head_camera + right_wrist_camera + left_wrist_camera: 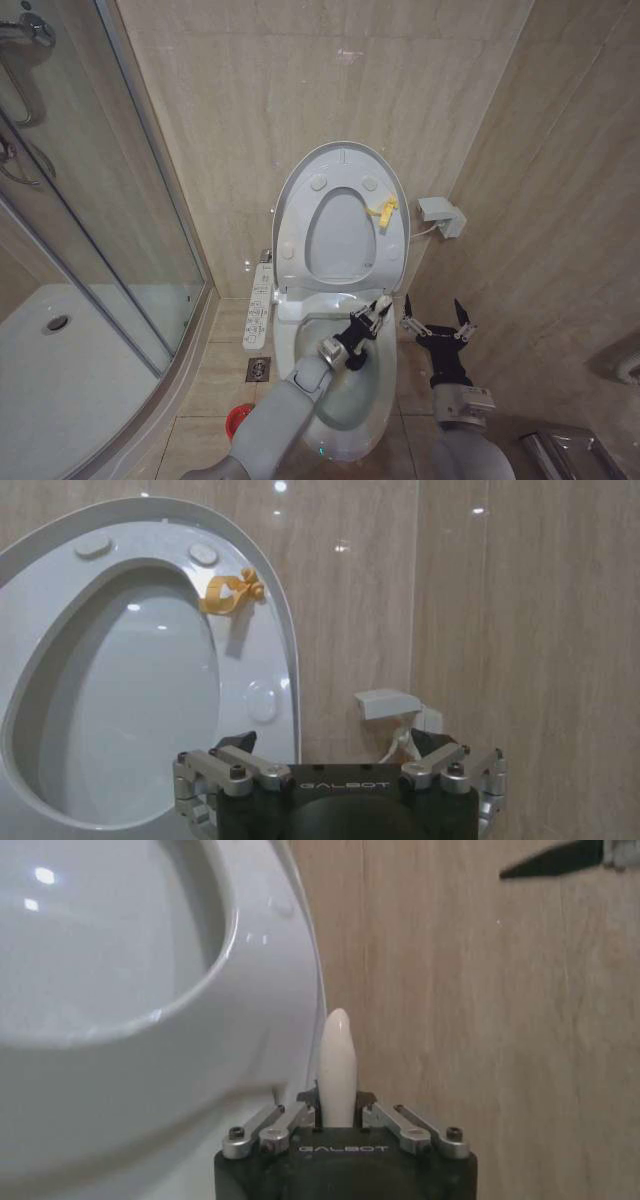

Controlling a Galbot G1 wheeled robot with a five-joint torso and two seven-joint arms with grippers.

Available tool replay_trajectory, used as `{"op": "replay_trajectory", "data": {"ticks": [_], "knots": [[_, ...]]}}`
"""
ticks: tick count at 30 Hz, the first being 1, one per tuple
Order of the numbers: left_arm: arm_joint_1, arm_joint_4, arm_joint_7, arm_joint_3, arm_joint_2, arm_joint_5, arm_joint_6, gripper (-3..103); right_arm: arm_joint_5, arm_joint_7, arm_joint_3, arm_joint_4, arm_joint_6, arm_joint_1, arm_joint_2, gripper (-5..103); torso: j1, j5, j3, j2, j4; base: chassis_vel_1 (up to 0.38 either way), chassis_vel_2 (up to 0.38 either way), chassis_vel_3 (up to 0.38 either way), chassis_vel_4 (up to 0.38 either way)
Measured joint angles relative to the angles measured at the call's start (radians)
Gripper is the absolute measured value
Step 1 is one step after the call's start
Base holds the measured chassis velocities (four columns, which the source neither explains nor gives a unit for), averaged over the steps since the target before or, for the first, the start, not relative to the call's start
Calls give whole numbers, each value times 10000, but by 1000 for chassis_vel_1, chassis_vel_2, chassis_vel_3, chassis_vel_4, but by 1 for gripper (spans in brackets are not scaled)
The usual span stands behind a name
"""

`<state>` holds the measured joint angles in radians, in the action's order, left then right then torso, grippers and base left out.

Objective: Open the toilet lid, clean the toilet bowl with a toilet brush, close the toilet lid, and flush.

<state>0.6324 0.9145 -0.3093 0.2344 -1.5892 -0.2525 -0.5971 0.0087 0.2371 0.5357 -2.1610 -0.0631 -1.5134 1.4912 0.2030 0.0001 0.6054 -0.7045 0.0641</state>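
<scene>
So the toilet lid (341,160) is up, leaning back against the tiled wall together with the seat ring (338,240), and you can see its round bumpers and the little yellow loop tag (382,211) near the edge. The toilet bowl (345,395) is open underneath.

The left hand (372,317) is over the back of the bowl, clamped on the white stick handle of the toilet brush (336,1065); in the left wrist view the handle pokes straight up between the jaws, right beside the raised seat. Can't see the bristle end from here.

The right hand (437,322) hovers just beside the bowl on its right side, fingers spread apart and holding nothing.

The red cup holder (237,420) sits on the floor to the left of the toilet, below the side button panel (259,305).
</scene>
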Motion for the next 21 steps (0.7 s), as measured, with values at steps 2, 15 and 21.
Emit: {"op": "replay_trajectory", "data": {"ticks": [2, 15, 21], "knots": [[43, -196, -69, 9, 58, -208, -22, 20, 0, 0, 0, -1, 0, 0, 0, 100, 0, -1, 0, 0, -2, 0, 0, 0, 0], [80, 58, -107, -19, -49, -327, -7, 20, 0, 0, 1, 0, 0, 0, 0, 100, 0, -1, 0, 0, 2, 0, 0, 0, 0], [517, -52, -109, -380, 154, -76, 99, 20, 0, 0, 0, -1, 0, 0, 0, 100, 0, -1, -1, 0, -3, 0, 0, 0, 0]]}}
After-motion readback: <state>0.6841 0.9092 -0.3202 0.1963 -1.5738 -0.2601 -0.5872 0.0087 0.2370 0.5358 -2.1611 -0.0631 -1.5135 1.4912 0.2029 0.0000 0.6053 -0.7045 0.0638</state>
